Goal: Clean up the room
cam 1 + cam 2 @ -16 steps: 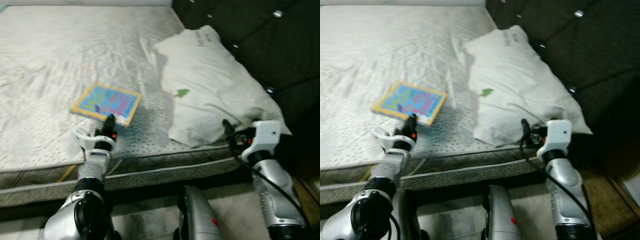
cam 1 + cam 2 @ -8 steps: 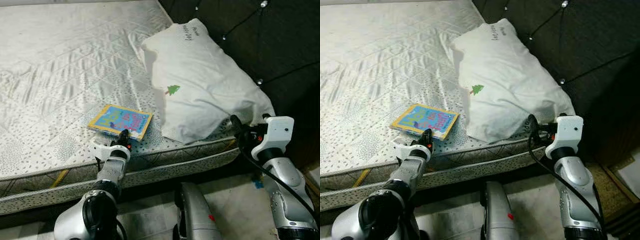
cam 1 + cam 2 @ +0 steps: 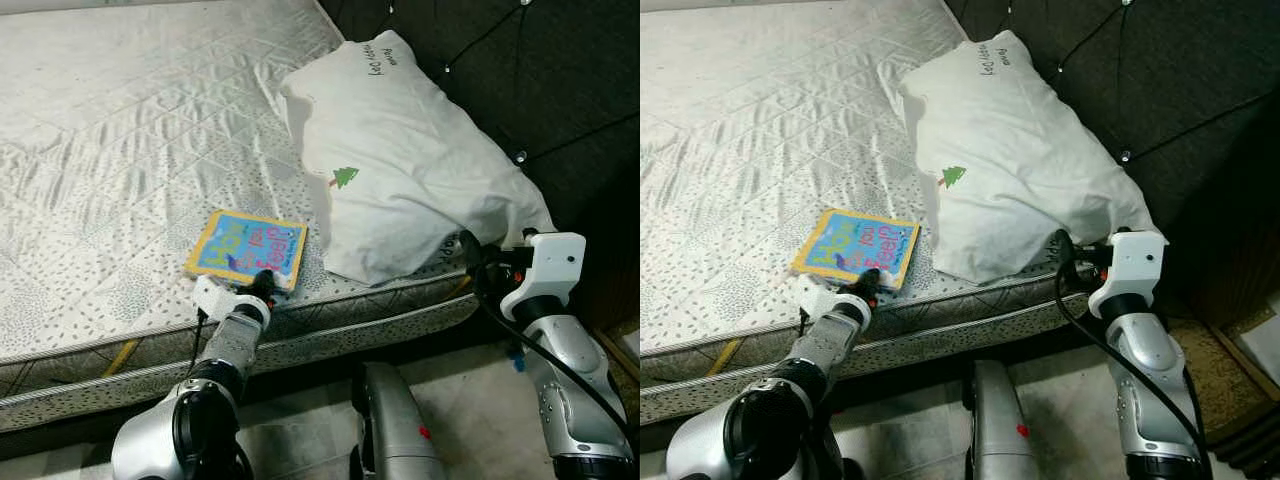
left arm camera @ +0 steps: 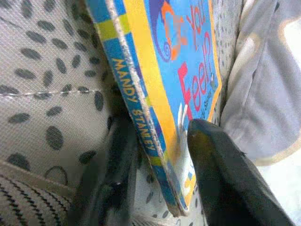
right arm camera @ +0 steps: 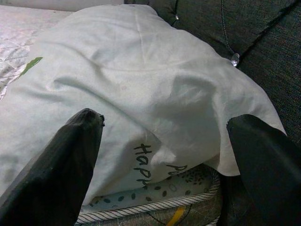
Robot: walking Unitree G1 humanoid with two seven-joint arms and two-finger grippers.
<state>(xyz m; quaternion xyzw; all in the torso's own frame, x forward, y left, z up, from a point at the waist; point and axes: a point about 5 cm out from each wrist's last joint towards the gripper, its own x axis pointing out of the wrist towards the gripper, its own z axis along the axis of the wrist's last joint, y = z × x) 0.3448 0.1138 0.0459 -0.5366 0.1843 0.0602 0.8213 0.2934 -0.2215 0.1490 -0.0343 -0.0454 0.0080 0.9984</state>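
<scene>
A colourful picture book (image 3: 247, 248) lies on the mattress (image 3: 120, 120) near its front edge, beside a white pillow (image 3: 400, 150) with a small green tree print. My left gripper (image 3: 262, 280) is at the book's near corner. In the left wrist view its two black fingers (image 4: 221, 179) clamp the book's edge (image 4: 141, 117), one under it and one on the cover. My right gripper (image 3: 465, 248) is open at the pillow's near right corner, its fingers (image 5: 66, 165) spread wide in front of the pillow (image 5: 141, 84) without touching it.
A dark tufted headboard (image 3: 560, 80) rises right behind the pillow. The mattress's piped front edge (image 3: 330, 335) runs across below both grippers. Pale floor (image 3: 470, 400) lies below it, with part of my own body (image 3: 395, 430) in front.
The left gripper has come down and back toward the mattress's front edge with the book. The book has turned a little on the mattress. The right gripper has stayed by the pillow.
</scene>
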